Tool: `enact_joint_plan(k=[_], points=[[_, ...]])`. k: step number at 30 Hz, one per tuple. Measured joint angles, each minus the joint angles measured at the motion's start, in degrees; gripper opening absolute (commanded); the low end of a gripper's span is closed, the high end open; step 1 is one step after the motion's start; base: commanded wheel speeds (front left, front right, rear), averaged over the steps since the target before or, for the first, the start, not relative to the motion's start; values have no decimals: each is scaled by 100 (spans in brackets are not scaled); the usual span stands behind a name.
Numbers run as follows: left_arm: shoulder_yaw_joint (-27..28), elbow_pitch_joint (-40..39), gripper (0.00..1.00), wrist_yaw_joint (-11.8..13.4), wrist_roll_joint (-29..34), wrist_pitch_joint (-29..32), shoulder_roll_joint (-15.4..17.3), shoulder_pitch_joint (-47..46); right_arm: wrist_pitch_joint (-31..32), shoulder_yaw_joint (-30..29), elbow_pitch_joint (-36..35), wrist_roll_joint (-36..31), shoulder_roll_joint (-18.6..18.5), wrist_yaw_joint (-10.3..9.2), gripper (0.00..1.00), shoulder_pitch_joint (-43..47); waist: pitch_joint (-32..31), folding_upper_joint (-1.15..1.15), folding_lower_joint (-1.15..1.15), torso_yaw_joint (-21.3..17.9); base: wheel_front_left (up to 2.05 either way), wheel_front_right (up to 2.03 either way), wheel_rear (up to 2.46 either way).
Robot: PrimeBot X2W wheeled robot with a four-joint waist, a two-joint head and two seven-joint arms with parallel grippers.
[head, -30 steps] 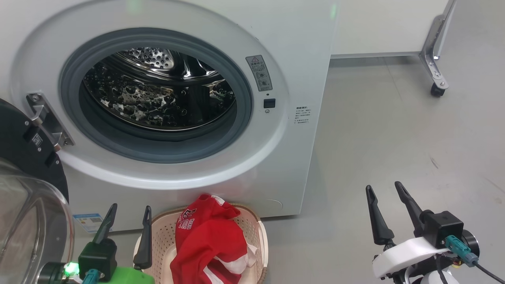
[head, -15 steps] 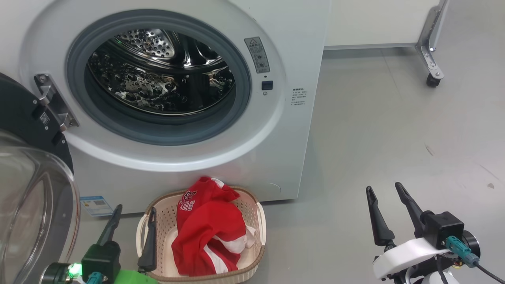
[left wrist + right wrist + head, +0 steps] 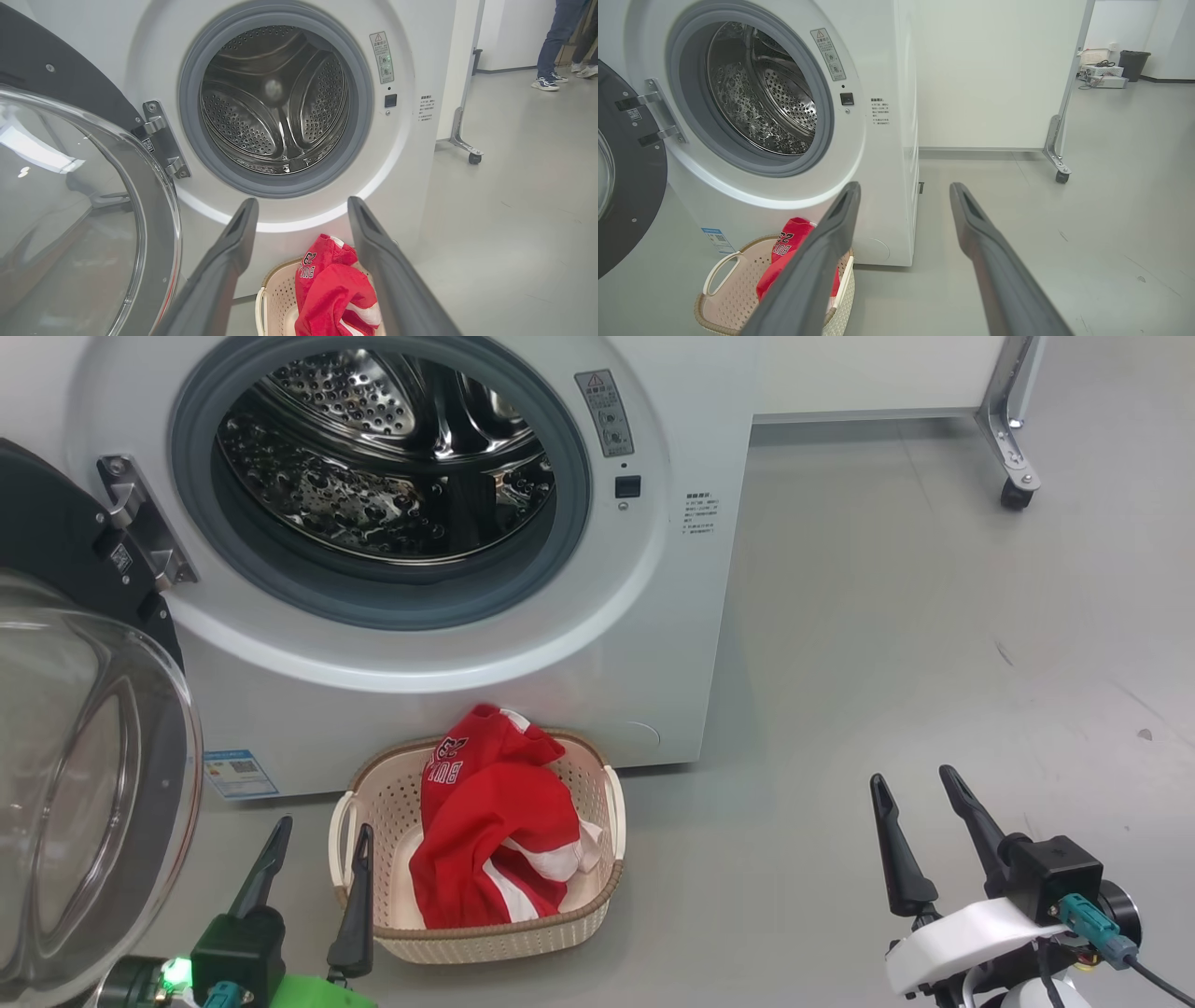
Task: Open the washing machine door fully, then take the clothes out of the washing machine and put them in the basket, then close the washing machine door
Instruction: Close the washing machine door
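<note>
Nearest, at the lower left of the head view, the left gripper (image 3: 322,828) stands with its two long dark fingers spread and nothing between them. At the lower right, the right gripper (image 3: 913,779) is likewise released and empty, over bare grey floor (image 3: 887,644) and well apart from everything. Both probably hang free because no garment is left to carry.

Just beyond the left gripper sits the small cream perforated plastic basket with a brown woven rim (image 3: 504,943). It is close against the foot of the machine, below the opening, which would keep the carry short. In it lie the bright red jersey clothes with white stripes and lettering (image 3: 485,821), heaped and rising above the rim.

At the left edge, the large round washing machine door, a black ring around a bulging clear glass bowl (image 3: 84,784), is swung wide on its metal hinge (image 3: 145,527), so the mouth is clear. Behind it stands the big white front-loading washing machine (image 3: 560,644). Its dimpled steel drum (image 3: 373,457) looks empty, so I judge that only closing the door remains.

Farthest, at the upper right, is a metal frame leg on a caster (image 3: 1008,457).

Counted: two grippers with two fingers each, one basket with two white handles, one door, one machine. The clothes form one red heap, and how many garments are in it I cannot tell.
</note>
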Motion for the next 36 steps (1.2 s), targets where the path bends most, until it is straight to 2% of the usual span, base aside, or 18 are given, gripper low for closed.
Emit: enact_joint_plan(k=[13, 36], points=[[-1, -80, 100, 0, -1, 10, 7, 19, 18, -20, -4, 14, -21, -9, 100, 0, 12, 0, 0, 23, -42, 42, 0], [-22, -121, 100, 0, -1, 110, 26, 43, 18, -126, -67, 15, -68, -60, 100, 51, 11, 0, 0, 162, -2, 2, 0]])
